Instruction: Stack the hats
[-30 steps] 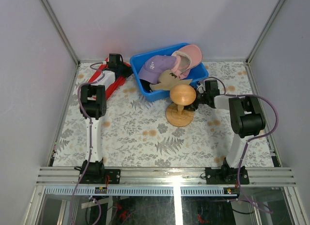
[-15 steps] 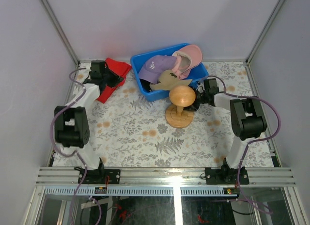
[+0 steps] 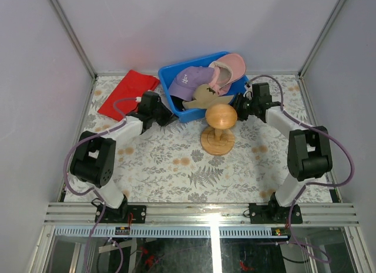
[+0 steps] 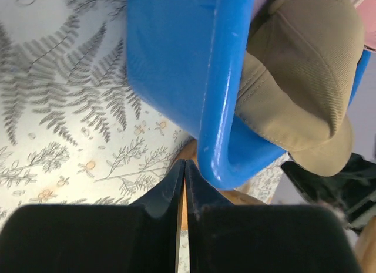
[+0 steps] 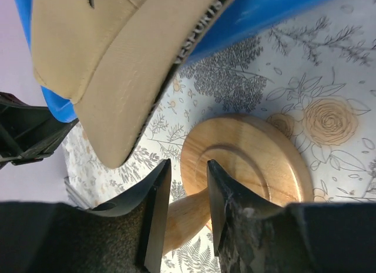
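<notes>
Left gripper point(image 3: 166, 115) swung off red cloth point(image 3: 126, 94) to near-left corner of blue bin point(image 3: 176, 70), pinched shut, empty, at the rim. Right gripper point(image 3: 242, 104) narrowly parted, empty, beside overhanging brim of tan cap point(image 3: 207, 97); wooden stand point(image 3: 219, 129) close.

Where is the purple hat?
In the top view, the purple hat lies in the blue bin at the back middle of the table, left of the pink hat and just behind the tan hat.

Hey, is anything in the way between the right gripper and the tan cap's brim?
Nothing visible does. The tan cap's brim hangs over the blue bin's edge just ahead of the right gripper, with a bare gap between; the wooden stand sits to the side.
</notes>
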Controlling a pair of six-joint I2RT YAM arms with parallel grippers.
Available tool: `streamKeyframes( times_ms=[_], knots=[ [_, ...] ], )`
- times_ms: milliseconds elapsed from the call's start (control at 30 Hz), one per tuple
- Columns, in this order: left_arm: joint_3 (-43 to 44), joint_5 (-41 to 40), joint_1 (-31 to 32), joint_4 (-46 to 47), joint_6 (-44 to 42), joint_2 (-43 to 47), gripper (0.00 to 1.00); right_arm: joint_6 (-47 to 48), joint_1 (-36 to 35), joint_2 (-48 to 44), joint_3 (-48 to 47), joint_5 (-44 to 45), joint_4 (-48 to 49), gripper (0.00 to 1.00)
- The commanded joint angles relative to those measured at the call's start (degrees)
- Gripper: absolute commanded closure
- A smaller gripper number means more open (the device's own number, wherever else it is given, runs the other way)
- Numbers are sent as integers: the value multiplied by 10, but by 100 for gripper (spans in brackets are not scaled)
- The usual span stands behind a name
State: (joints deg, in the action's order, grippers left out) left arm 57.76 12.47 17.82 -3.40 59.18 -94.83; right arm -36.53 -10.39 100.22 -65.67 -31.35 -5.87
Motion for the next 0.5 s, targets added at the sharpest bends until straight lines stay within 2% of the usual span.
streamKeyframes(
  times_ms=[0, 133, 267, 333, 467],
  knots=[
    [63, -14, 26, 75, 36, -41, 100, 45, -3, -45, -27, 70, -46, 61],
    [104, -28, 36, 81, 53, -85, 100, 47, 1, -79, -37, 85, -64, 55],
    [161, -63, 33, 58, 35, -125, 100, 21, 20, -89, -48, 53, -63, 37],
    [200, -72, 24, 38, 19, -155, 100, 9, 27, -97, -47, 32, -51, 32],
    [259, -64, 0, 13, 14, -195, 100, -13, 36, -102, -48, 23, -36, 31]
  ],
)
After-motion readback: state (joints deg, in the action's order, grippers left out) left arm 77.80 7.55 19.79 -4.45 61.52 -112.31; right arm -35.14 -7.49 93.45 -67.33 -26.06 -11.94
